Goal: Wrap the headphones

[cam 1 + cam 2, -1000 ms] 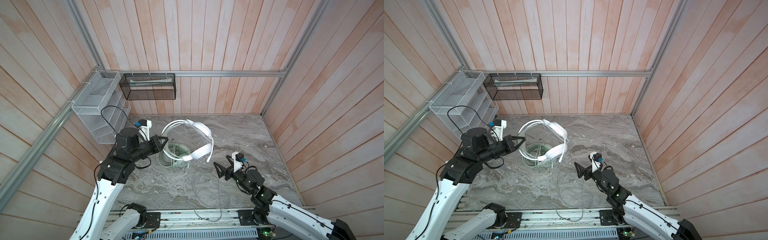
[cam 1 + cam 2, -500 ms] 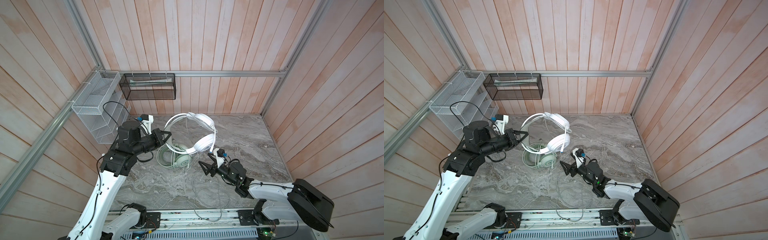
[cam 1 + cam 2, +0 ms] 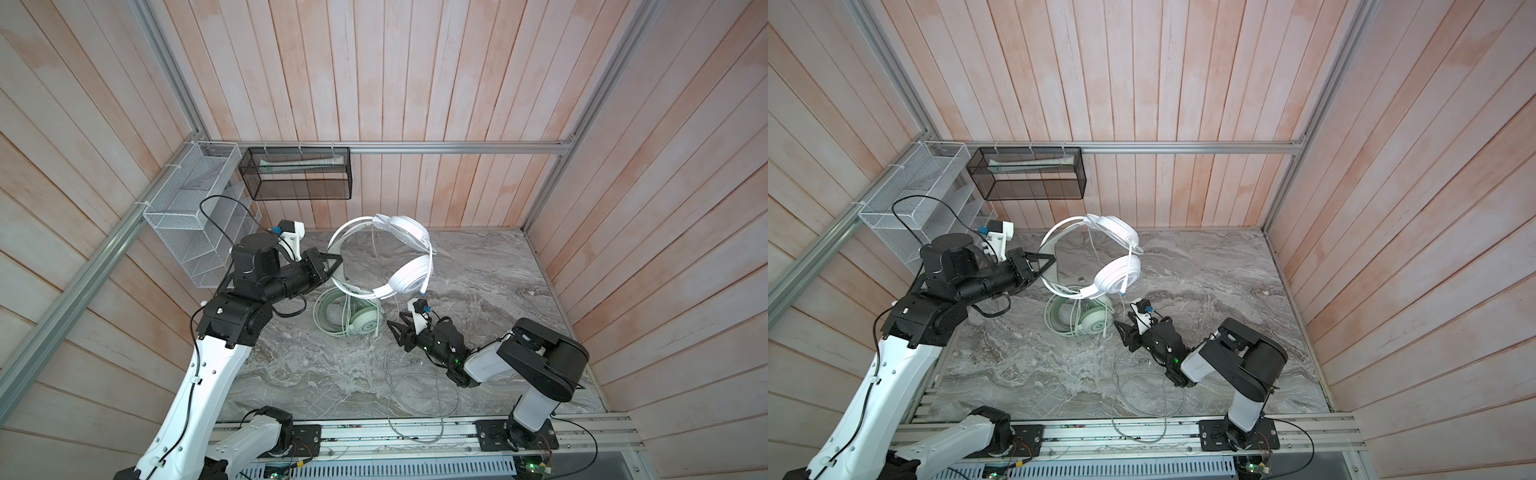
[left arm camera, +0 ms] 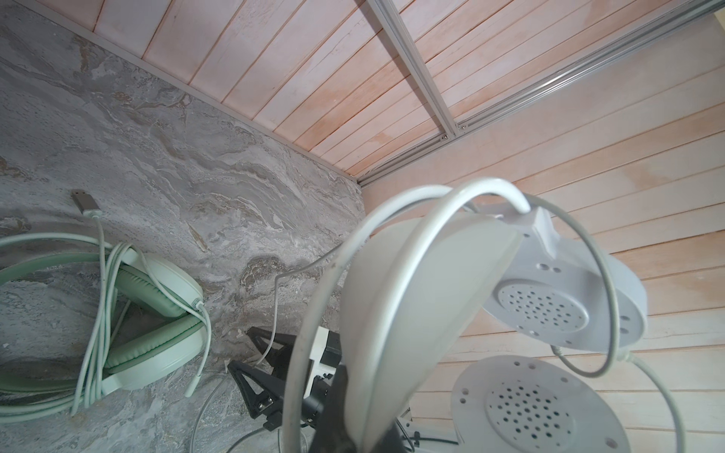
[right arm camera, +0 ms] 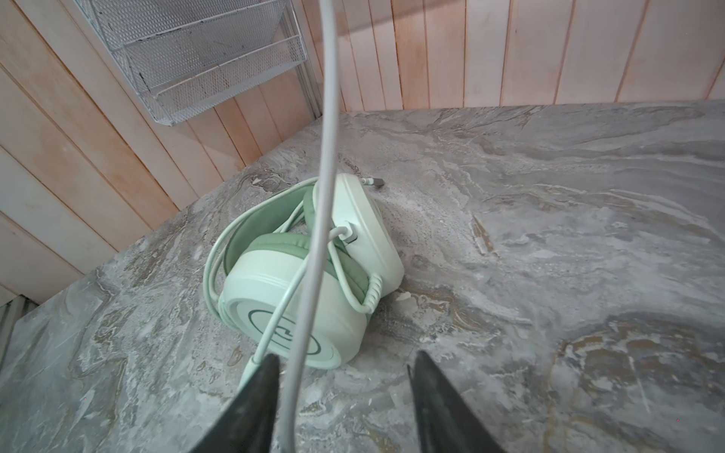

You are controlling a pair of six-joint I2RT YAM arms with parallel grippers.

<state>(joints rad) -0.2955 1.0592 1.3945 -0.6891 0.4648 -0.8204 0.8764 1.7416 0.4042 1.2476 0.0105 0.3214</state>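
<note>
White plastic headset (image 3: 409, 276) up in the air over the back-middle of the counter (image 3: 490, 266), clear of the surface. Cups hanging on the side away from the left arm, perforated inner faces plain in the left wrist view. Thin headband pinched in the left tool (image 3: 337, 259), closed tight on the band in both top views.

White cord (image 5: 327, 149) dropping from the raised headset and running down between the fingers of the right tool (image 5: 345, 362), close against one finger, well off the other. Right tool partly open, with a clear gap between the jaws and nothing clamped. Low over the counter, just beside the mint-green headset (image 3: 362, 326). Past that tool, loose loops of the same cord across the counter and out over the front rail (image 3: 357, 432).

Mint-green headset lying on the counter directly beneath the white one, cups folded together, ringed logo on the outer cup turned toward the right tool. Own cord looped over band and cups, metal plug (image 4: 83, 200) flat on the counter close by.

Grey marbled counter, pale wooden planks on three sides. White wire rack (image 3: 187, 224) on the wall at the left of both top views. Black mesh basket (image 3: 299, 174) on the back wall, a pale tube inside.
</note>
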